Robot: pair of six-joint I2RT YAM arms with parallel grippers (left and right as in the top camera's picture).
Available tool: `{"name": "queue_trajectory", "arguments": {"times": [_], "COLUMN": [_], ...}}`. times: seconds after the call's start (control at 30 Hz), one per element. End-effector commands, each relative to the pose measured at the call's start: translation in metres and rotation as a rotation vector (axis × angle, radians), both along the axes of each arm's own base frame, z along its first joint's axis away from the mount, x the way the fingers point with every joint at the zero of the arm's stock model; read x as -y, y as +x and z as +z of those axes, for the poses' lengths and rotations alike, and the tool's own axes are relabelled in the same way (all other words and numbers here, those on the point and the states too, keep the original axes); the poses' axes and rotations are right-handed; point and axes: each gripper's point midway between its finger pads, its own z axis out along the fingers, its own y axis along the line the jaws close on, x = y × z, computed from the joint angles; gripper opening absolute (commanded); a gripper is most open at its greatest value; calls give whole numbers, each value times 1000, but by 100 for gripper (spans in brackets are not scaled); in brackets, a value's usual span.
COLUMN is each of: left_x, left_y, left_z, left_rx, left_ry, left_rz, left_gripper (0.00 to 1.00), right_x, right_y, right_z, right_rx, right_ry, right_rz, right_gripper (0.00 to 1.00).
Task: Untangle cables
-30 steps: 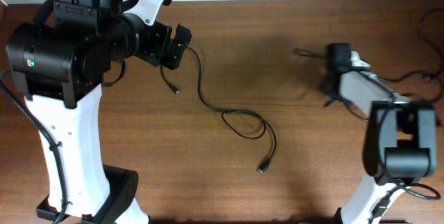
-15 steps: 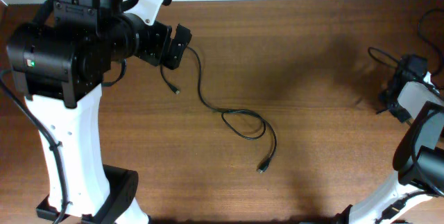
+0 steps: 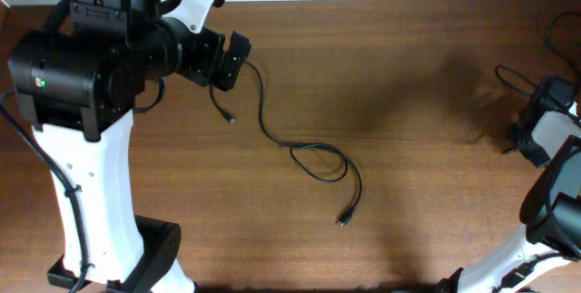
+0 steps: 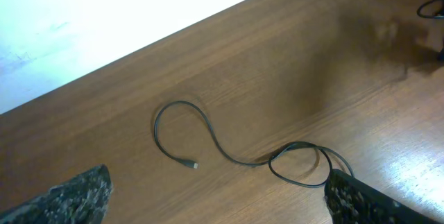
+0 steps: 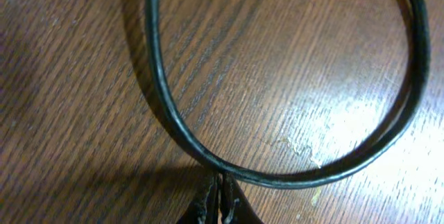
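Toward ten o'clock on the brown wooden table (image 3: 408, 193), seen from overhead, the left gripper (image 4: 222, 193) hangs above the wood with its two rough black fingers (image 4: 76, 196) spread as far apart as they go. It holds nothing and touches nothing.

Just beside it at its four o'clock lies a long thin black cable with a small plug at each end (image 3: 292, 149). One plug lies near the gripper. From there the cable bends up in a narrow arc and runs down toward the table's centre. At the centre it crosses itself in one flat loop, and its other plug ends at about six o'clock of that loop. The whole cable lies loose on the wood, and neither arm touches it.

At the three o'clock edge of the table is the right gripper (image 5: 220, 200), well apart from the long cable. Its wrist camera shows the fingertips pressed flat together. A second thin black cable (image 5: 154, 50) is pinched at their very tips. From the pinch this cable opens into a wide curve lying on the wood, rising toward twelve o'clock in that view. Both of its sides run out of the picture, so its ends cannot be seen there. Overhead, only a thin arc of it shows, at about eleven o'clock of the right gripper.
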Motion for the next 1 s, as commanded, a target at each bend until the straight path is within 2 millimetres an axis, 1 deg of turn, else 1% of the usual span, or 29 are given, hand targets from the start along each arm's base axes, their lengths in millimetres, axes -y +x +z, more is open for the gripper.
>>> {"name": "queue_trajectory", "arguments": {"times": [0.0,0.07,0.13,0.17,0.2,0.23,0.27,0.3,0.37,0.4,0.43,0.47,0.5,0.53,0.57,0.67,0.7,0.73,0.8,0.87,0.9,0.97], "left_x": [-1,-1,-1,-1,-1,-1,-1,-1,-1,-1,-1,-1,-1,-1,-1,-2,-5,-9,-17,-18,-18,-18], "left_y": [-5,-5,-5,-5,-5,-5,-5,-5,-5,-5,-5,-5,-5,-5,-5,-4,-3,-2,1,2,2,4], "left_z": [4,4,4,4,4,4,4,4,4,4,4,4,4,4,4,4,4,4,3,3,4,5], "left_rx": [7,7,7,7,7,7,7,7,7,7,7,7,7,7,7,8,11,15,23,27,30,39], "left_ry": [-14,-14,-14,-14,-14,-14,-14,-14,-14,-14,-14,-14,-14,-14,-14,-9,3,18,52,57,56,54], "left_rz": [5,5,5,5,5,5,5,5,5,5,5,5,5,5,5,10,24,39,75,82,82,82], "left_gripper": [99,99,99,99,99,99,99,99,99,99,99,99,99,99,99,99,99,99,99,99,99,99], "right_x": [-68,-87,-118,-139,-157,-183,-210,-236,-274,-289,-310,-328,-343,-359,-378,-417,-435,-447,-470,-481,-484,-486], "right_y": [23,46,74,87,96,107,114,119,122,123,122,120,117,112,105,84,73,63,43,32,29,24], "right_z": [-10,24,77,103,123,147,167,183,199,203,205,203,201,195,189,173,167,162,152,146,141,133], "right_rx": [10,71,173,228,271,323,357,380,396,396,388,370,351,322,290,211,183,165,128,113,108,114], "right_ry": [178,136,77,57,51,46,43,32,14,7,-12,-28,-34,-36,-37,-25,1,27,97,132,149,214], "right_rz": [234,315,442,522,583,666,763,857,975,1025,1109,1190,1247,1309,1382,1523,1602,1662,1764,1796,1782,1688], "right_gripper": [4,4,4,4,4,4,4,4,4,4,4,4,4,4,4,4,4,4,4,4,4,4]}}
